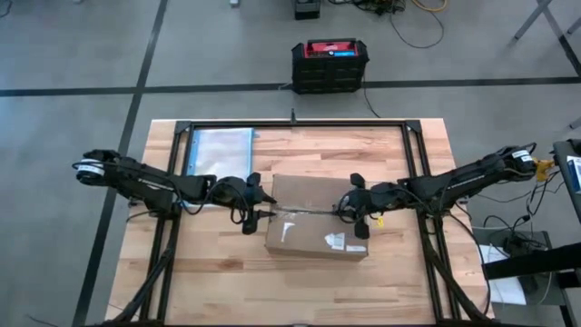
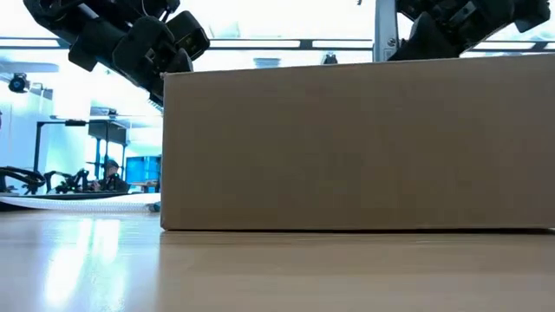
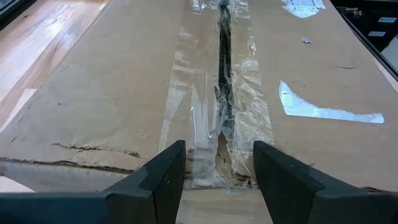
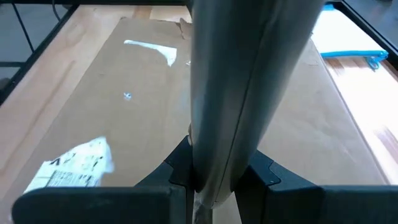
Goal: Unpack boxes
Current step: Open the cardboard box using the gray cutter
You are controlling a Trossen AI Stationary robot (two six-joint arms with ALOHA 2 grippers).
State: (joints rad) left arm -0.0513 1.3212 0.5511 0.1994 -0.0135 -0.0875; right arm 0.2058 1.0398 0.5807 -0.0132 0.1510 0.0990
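The brown cardboard box [image 1: 313, 232] lies flat on the wooden table, its taped top seam [image 3: 224, 62] running left to right with a dark slit along it. The clear tape [image 3: 199, 124] is crumpled and torn at the left end. My left gripper [image 3: 219, 149] is open at the box's left edge [image 1: 266, 215], one finger on each side of that tape end. My right gripper [image 4: 217, 152] is over the right part of the box top [image 1: 347, 212], shut on a long grey thing [image 4: 249, 56]. That thing is blurred, and I cannot tell what it is. My left gripper stands at the box's left top edge [image 3: 214, 180], but I cannot tell whether its fingers [image 3: 165, 168] touch the cardboard or the tape. My right gripper pinches the long grey thing near its lower end [image 4: 214, 140] between its two fingers, coming from the table's right and slanting down. The thing rises from the fingers close past the camera. Its lower tip is hidden.
A clear blue-edged plastic bag [image 1: 218, 150] lies flat at the table's far left. A white label [image 1: 334, 241] sits on the box top. Black frame rails [image 1: 413, 163] run along the table's sides. A black crate with a red top [image 1: 329, 65] stands on the floor beyond the far edge.
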